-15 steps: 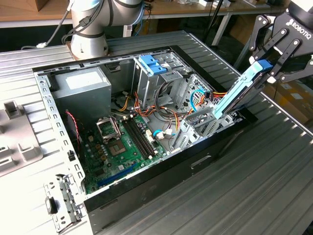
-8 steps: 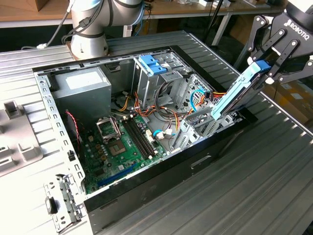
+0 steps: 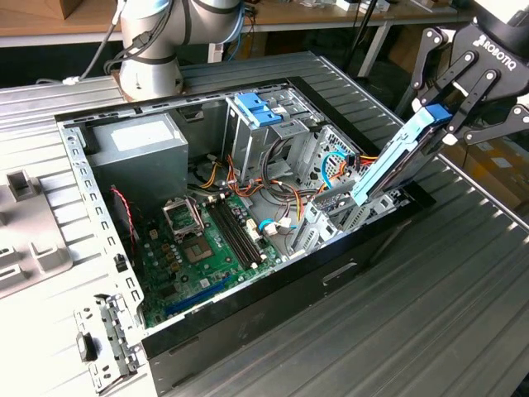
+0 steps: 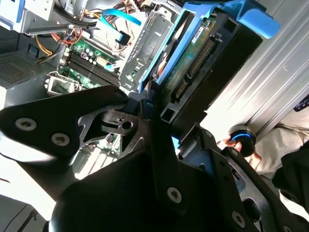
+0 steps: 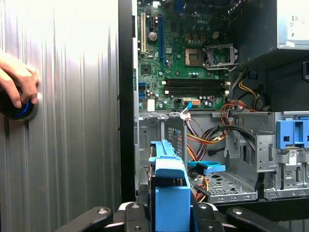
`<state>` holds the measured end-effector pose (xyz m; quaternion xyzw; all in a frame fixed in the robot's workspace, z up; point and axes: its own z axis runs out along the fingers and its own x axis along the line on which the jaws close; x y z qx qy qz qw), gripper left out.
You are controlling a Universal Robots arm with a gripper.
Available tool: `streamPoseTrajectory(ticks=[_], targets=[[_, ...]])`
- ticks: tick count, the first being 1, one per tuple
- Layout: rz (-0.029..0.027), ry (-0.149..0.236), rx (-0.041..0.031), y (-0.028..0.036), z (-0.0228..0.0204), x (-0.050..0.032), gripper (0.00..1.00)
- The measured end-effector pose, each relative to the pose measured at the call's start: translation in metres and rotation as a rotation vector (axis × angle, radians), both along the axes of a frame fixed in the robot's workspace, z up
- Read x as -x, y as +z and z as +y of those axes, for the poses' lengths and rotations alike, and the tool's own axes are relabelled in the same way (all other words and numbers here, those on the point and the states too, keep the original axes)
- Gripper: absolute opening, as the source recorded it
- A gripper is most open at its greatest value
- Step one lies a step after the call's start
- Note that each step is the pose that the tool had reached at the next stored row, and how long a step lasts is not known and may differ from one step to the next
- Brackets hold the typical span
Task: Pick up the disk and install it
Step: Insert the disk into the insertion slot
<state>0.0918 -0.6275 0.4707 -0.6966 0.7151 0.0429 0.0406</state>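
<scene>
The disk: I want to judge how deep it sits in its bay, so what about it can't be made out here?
- Exterior view: the disk's lower end is hidden behind the metal cage, so its depth cannot be told.
- First wrist view: its blue end tab covers the body behind it.
- Second wrist view: the gripper's black frame hides where it clamps the disk.

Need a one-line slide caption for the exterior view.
Gripper holds the disk by its upper end, tilted, lower end inside the open computer case.
</scene>
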Motion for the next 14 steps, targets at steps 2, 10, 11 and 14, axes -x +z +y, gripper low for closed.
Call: streamPoseTrajectory(ticks=[2, 10, 11, 14], targets=[[0.0, 0.0, 0.0001, -0.0003, 0.0, 0.0023, 0.36], [0.0, 0.0, 0.0, -0.0017, 0.0, 0.0085, 0.36], [0.0, 0.0, 0.0, -0.0018, 0.0, 0.0088, 0.36], [0.0, 0.0, 0.0, -0.0022, 0.0, 0.0104, 0.36]])
